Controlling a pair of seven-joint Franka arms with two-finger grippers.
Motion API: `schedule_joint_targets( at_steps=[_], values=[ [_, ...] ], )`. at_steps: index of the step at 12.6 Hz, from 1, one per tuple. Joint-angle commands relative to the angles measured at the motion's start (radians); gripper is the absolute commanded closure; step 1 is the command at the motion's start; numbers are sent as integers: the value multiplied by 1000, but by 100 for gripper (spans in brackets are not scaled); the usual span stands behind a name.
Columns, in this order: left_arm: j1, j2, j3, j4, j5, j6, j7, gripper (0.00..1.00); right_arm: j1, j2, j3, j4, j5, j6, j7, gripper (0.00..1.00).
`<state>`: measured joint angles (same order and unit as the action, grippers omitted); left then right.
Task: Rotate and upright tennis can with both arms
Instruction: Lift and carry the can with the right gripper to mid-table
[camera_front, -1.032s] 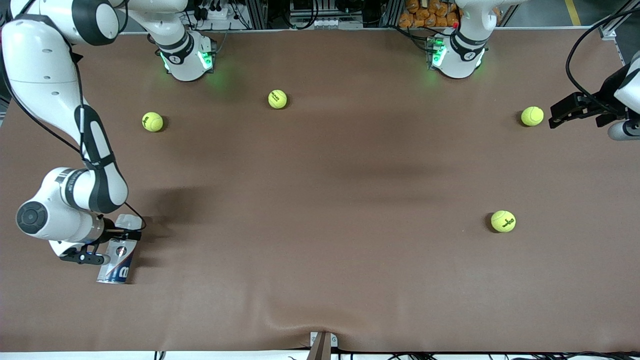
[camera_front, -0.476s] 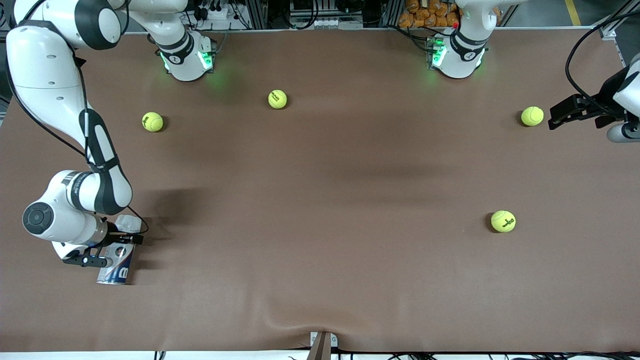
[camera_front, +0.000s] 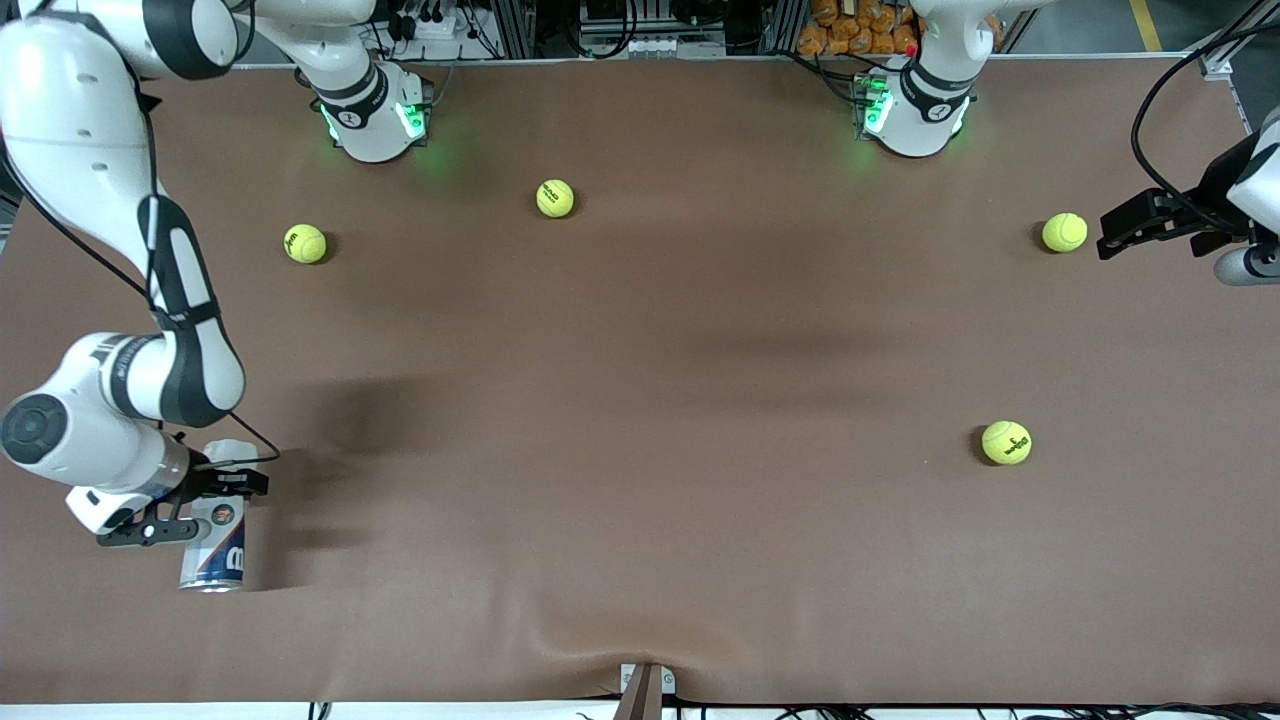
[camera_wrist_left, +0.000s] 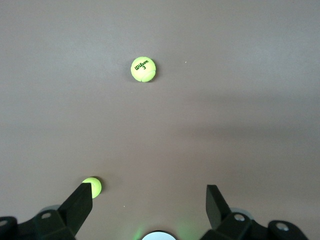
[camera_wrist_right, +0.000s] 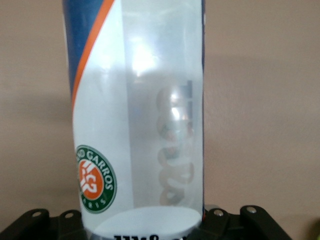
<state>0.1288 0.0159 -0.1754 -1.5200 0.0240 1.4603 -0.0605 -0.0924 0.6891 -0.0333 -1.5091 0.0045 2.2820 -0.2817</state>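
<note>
Two arms share the table (camera_front: 640, 400). Right gripper (camera_front: 185, 505) pinches the tennis can (camera_front: 214, 545), near the front-camera edge at the right arm's end. Left gripper (camera_front: 1135, 225) waits, fingers spread, beside a ball (camera_front: 1064, 232) at the left arm's end.

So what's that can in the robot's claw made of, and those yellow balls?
The tennis can looks like clear, glossy plastic: the table shows through it and light glints off it, with a printed label wrapped around. The right gripper holds it. The tennis balls look like fuzzy matte felt with curved seams, presumably over rubber.
</note>
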Motion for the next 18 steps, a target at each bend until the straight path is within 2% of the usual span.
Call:
schedule_joint_targets(
  at_steps=[1,3,4,5,8,13,16,18],
  values=[
    [9,4,0,14,-16,-14,27,0,31,-51,48,-25,12,-15,-161,59],
    [9,3,0,14,-18,-14,27,0,54,-45,148,-26,12,-10,-229,59],
    [9,3,0,14,-18,-14,27,0,90,-40,177,-26,9,-4,-238,58],
    [9,4,0,12,-16,-14,27,0,155,-37,184,-25,5,2,-246,52],
    [9,4,0,12,-18,-14,27,0,353,-34,182,-26,-5,33,-269,51],
    [9,4,0,11,-18,-14,27,0,570,-10,179,-60,-17,113,-531,51],
    [9,4,0,11,-16,-14,27,0,649,13,174,-85,-145,184,-539,51],
    [9,6,0,11,-16,-12,27,0,678,41,174,-86,-170,241,-534,47]
  ],
)
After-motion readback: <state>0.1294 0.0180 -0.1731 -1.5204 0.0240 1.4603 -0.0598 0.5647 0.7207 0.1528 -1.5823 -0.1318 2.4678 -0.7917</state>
